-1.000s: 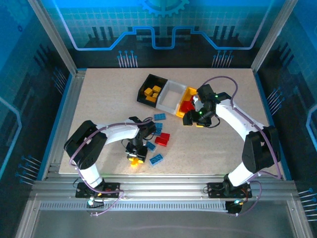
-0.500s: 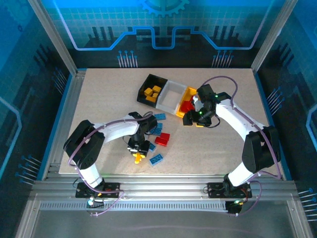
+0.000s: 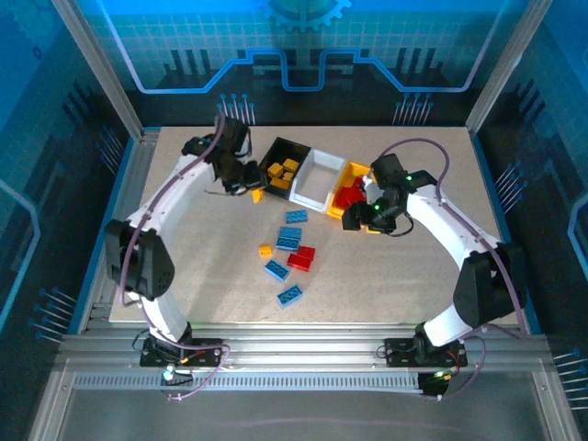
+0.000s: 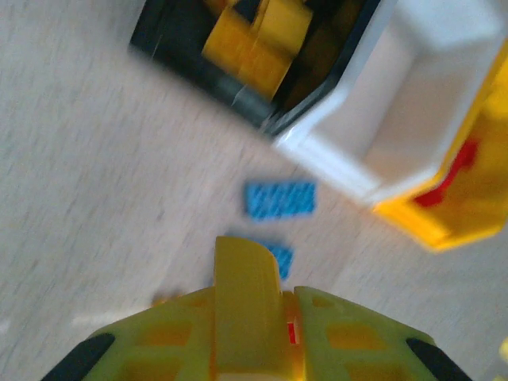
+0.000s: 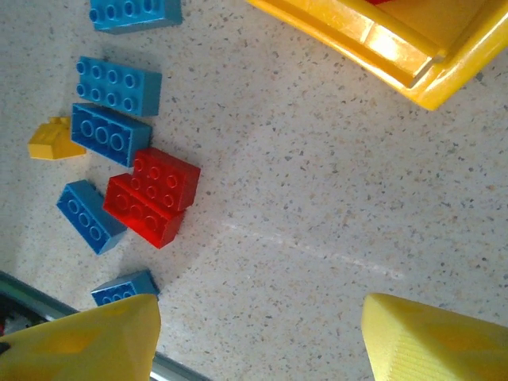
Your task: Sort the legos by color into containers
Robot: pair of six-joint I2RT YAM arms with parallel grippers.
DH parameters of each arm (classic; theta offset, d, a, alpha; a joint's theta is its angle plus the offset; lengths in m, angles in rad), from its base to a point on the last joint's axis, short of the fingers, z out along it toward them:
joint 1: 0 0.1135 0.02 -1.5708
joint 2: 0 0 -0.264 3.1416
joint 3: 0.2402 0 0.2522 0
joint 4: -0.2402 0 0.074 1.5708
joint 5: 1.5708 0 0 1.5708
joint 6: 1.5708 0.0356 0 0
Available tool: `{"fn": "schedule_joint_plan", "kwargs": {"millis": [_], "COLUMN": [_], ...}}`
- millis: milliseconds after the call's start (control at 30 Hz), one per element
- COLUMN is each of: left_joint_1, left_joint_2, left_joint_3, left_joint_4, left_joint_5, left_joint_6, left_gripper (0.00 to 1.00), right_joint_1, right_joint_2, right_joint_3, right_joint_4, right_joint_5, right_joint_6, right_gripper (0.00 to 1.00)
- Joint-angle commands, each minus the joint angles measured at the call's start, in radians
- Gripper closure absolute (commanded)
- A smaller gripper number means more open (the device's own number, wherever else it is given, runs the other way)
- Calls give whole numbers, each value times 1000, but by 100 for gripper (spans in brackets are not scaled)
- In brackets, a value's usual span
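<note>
My left gripper (image 3: 252,186) hangs just left of the black container (image 3: 276,158), shut on a yellow lego (image 3: 258,195). From the left wrist the yellow lego (image 4: 247,274) stands up between the shut fingers (image 4: 159,337), above blue legos (image 4: 279,198). The black container (image 4: 198,78) holds yellow legos (image 4: 254,40). The white container (image 3: 317,163) sits in the middle. The yellow container (image 3: 353,171) holds red legos (image 3: 346,196). My right gripper (image 3: 364,217) is open and holds nothing beside it. Blue legos (image 5: 117,85), two red legos (image 5: 151,197) and a yellow lego (image 5: 54,140) lie loose.
The loose legos lie in a cluster mid-table, from a blue one (image 3: 296,217) down to a blue one (image 3: 290,295) near the front edge (image 3: 303,322). The right wrist view shows the yellow container's corner (image 5: 397,48) above bare tabletop (image 5: 317,198).
My left arm has lifted the yellow lego off the front of the table and swung it far back, to beside the black container. The right arm has hardly moved.
</note>
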State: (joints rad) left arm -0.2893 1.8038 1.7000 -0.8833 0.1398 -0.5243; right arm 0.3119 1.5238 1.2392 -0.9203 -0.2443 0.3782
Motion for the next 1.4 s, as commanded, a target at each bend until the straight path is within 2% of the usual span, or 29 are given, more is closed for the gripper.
{"fn": "schedule_joint_plan", "kwargs": {"millis": [0,300,533,767,867,1100,1367], "left_joint_1": [12,16,29,32,30,31,69], "left_joint_2": [137,450,563,585,540,327,-77], "left_joint_3": [121,480,577,587,544,352,-93], "left_joint_4": [102,121,126,120,123,130,139], "left_joint_5": [26,-19,-4,59,69,47,-10], "left_joint_6": [-55,-47,-43,-36,-27,2,26], "left_gripper": [79,79,77,58,51,47,41], "right_joint_1": [-5,61,153,224,280,442,646], "right_joint_2": [-48,-122,-147,-107,-57,97,295], "right_joint_3": [-25,-85,-93,-79,-63,66,211], "right_joint_4": [-33,-59,-87,-81,-73,-59,-61], "right_joint_5": [-20,25,96,111,118,134,172], "right_joint_6": [33,92,134,146,125,61,-28], "right_gripper": [31,31,31,30,30,30,30]}}
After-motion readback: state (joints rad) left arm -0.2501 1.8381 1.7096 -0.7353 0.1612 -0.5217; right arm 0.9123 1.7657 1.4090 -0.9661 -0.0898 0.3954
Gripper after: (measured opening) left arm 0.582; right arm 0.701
